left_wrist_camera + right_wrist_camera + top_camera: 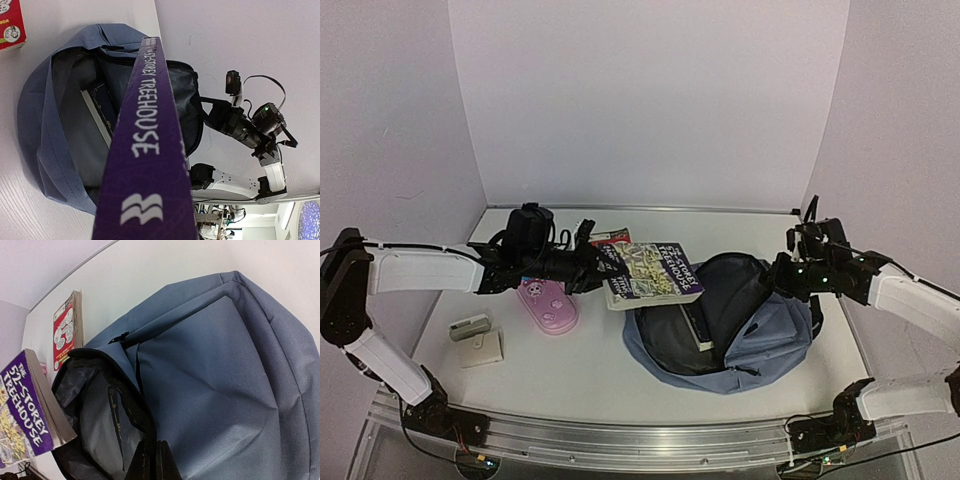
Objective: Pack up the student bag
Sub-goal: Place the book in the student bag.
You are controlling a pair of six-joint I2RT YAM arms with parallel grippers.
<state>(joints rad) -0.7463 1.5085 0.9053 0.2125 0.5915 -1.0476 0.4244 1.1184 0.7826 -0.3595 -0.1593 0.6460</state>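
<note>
The student bag (pixel 760 335) lies open on the table, slate-blue with a dark lining. A dark book (pixel 697 326) lies inside it. My left gripper (pixel 592 266) is shut on a purple "52-Storey Treehouse" book (pixel 655 270), held above the bag's left rim. In the left wrist view the purple book's spine (pixel 145 165) hides the fingers, with the bag (pixel 40 130) below. My right gripper (pixel 152 462) is closing on the bag's black zipper rim (pixel 125 390). In the top view the right gripper (pixel 782 277) sits at the bag's right edge.
A pink pencil case (pixel 548 306) lies left of the bag under my left arm. A red-covered book (pixel 610 237) lies behind the purple one. A small grey item (pixel 470 326) and a beige pad (pixel 482 349) rest at the near left. White walls enclose the table.
</note>
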